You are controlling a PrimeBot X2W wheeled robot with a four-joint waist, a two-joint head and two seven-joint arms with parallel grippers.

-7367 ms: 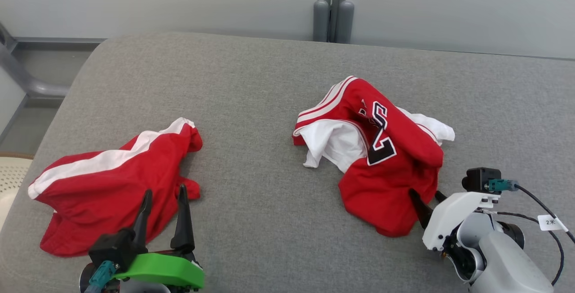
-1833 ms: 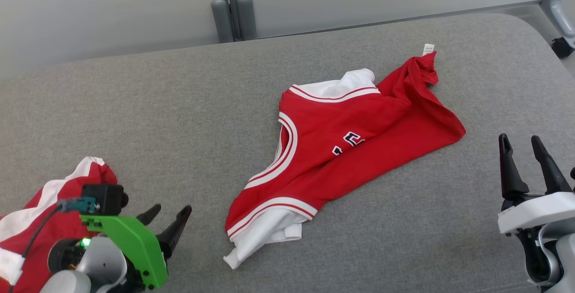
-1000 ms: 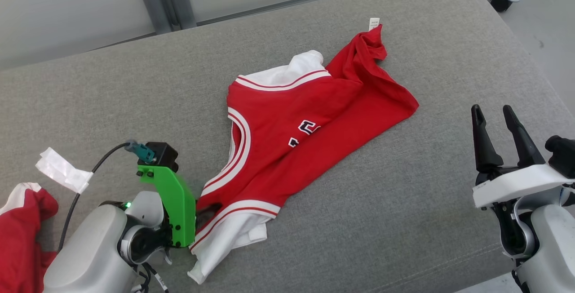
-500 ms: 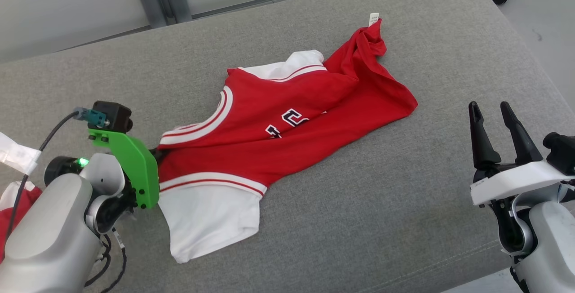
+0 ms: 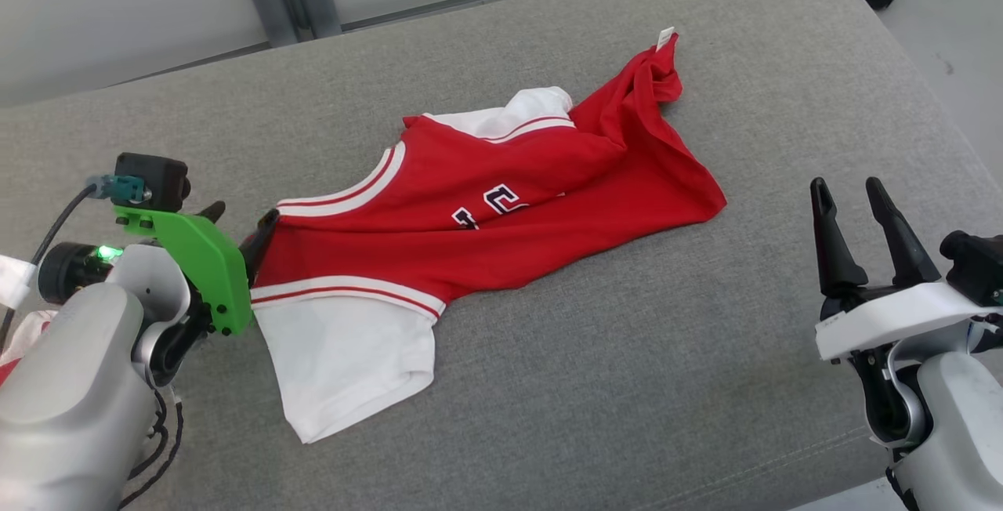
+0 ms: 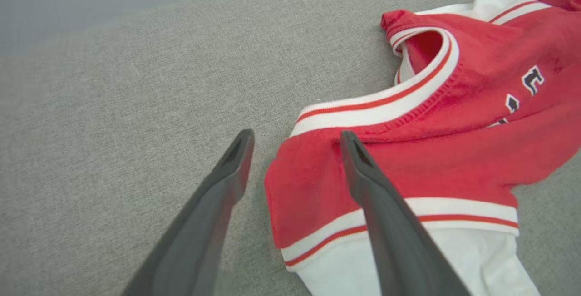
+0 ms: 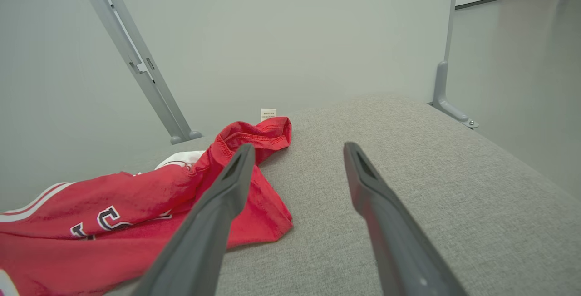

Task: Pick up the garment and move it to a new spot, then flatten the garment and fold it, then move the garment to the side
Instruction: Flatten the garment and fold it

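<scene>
A pale grey partition wall (image 5: 117,17) backs the wide grey padded surface (image 5: 595,401) in front of you. The garment (image 5: 509,237) lies across its middle. It is a red jersey with striped white trim, dark lettering and a white sleeve (image 5: 345,362) spread at the near left end. Its long axis runs diagonally from that sleeve, near you on the left, to a bunched red corner with a small white tag (image 5: 667,37) at the far right. The near half looks fairly flat, but the far half is folded and creased, so I judge the flattening unfinished.

Your left pincer (image 5: 243,213) is at the garment's left edge with its fingers apart. In the left wrist view one finger lies over red fabric and the other over bare surface, with nothing clamped. Your right pincer (image 5: 846,182) hovers well apart from the cloth, off its right side, fingers apart and empty. The bunched corner lies ahead and to its left, so the right arm is the nearer one to that end.
</scene>
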